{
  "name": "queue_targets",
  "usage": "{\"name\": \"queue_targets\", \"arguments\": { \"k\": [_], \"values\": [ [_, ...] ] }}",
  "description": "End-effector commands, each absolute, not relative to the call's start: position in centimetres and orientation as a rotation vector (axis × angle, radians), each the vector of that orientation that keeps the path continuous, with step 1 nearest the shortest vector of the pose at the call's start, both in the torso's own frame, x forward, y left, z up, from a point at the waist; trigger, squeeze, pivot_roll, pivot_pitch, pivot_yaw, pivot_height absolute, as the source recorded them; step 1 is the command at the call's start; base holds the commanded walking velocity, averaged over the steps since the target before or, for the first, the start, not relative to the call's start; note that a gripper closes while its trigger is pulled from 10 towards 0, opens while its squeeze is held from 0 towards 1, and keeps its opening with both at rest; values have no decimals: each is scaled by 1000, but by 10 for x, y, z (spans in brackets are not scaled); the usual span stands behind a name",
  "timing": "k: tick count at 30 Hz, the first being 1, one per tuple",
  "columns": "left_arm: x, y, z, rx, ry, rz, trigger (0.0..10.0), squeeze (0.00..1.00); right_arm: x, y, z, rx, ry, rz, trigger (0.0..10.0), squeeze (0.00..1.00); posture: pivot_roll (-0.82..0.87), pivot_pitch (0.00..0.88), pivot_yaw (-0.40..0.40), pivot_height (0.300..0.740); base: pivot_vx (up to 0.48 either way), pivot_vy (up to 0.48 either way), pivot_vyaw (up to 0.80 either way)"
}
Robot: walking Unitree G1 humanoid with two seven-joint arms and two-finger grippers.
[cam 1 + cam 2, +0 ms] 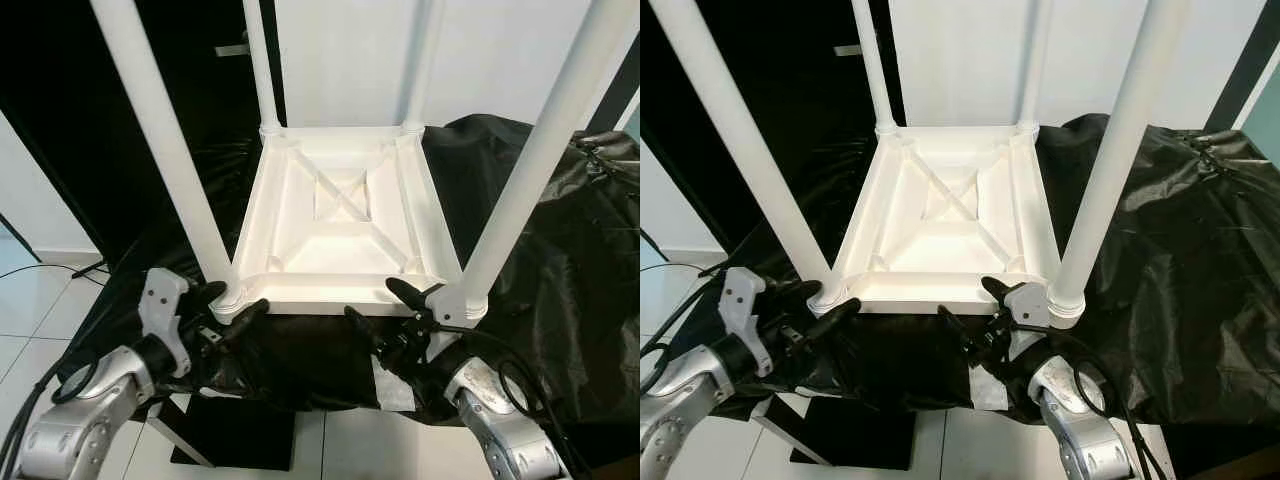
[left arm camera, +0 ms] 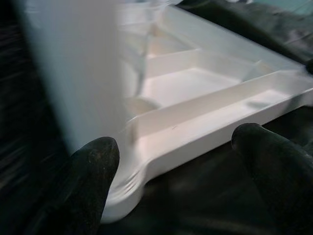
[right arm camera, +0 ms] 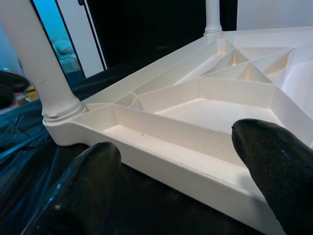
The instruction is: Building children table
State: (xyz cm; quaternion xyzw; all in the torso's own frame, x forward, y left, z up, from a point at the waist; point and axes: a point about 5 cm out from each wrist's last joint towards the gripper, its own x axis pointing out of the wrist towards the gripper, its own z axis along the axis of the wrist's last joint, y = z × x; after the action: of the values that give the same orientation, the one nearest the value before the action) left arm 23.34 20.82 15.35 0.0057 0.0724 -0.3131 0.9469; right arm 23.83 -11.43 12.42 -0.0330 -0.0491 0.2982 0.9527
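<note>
Here, table: a white plastic children's table (image 1: 340,225) is seen upside down, its ribbed underside turned up; it is judged to lie this way so that the leg sockets can be reached from above.
Place: the top is laid flat on a black sheet (image 1: 560,260) spread over a raised surface, at the middle of the head views, presumably to spare the plastic from scratches.
Legs: four white legs are seen standing in the corner sockets, the near-left leg (image 1: 165,150) at 10 o'clock of the tabletop's centre, the near-right leg (image 1: 535,155) at 2 o'clock, and two far legs (image 1: 262,65) toward 12 o'clock.
Progress: assembly is judged close to done, since every corner is fitted; how firmly each leg is seated cannot be told.
Left gripper: the left gripper (image 1: 232,312) is held at the near-left corner, about 7 o'clock, fingers (image 2: 93,161) spread wide and closed on nothing; the corner and its leg base are framed between them, as if a hold on the rim were being lined up.
Right gripper: the right gripper (image 1: 385,305) is held at the near edge, about 5 o'clock, fingers (image 3: 274,152) likewise wide apart and empty, the rim lying between them.
Floor: pale tiles (image 1: 30,300) are seen at 8 o'clock.
</note>
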Motion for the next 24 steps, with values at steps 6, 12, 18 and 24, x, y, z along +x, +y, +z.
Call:
{"name": "queue_targets", "arguments": {
  "k": [6,12,18,24],
  "values": [
    [211,238,155,78,253,-721,10000,0,239,-115,123,-93,-88,633,10000,0,40,0,4,740,0,0,0],
    [235,255,157,95,191,-476,10000,0,239,-116,123,-95,-86,631,10000,0,39,0,5,740,0,0,0],
    [256,239,162,23,77,-360,10000,0,235,-116,124,-79,-80,631,10000,0,21,0,17,740,0,0,0],
    [261,221,161,-18,62,-426,10000,0,236,-118,123,-80,-76,618,10000,0,8,0,31,740,0,0,0]
  ]
}}
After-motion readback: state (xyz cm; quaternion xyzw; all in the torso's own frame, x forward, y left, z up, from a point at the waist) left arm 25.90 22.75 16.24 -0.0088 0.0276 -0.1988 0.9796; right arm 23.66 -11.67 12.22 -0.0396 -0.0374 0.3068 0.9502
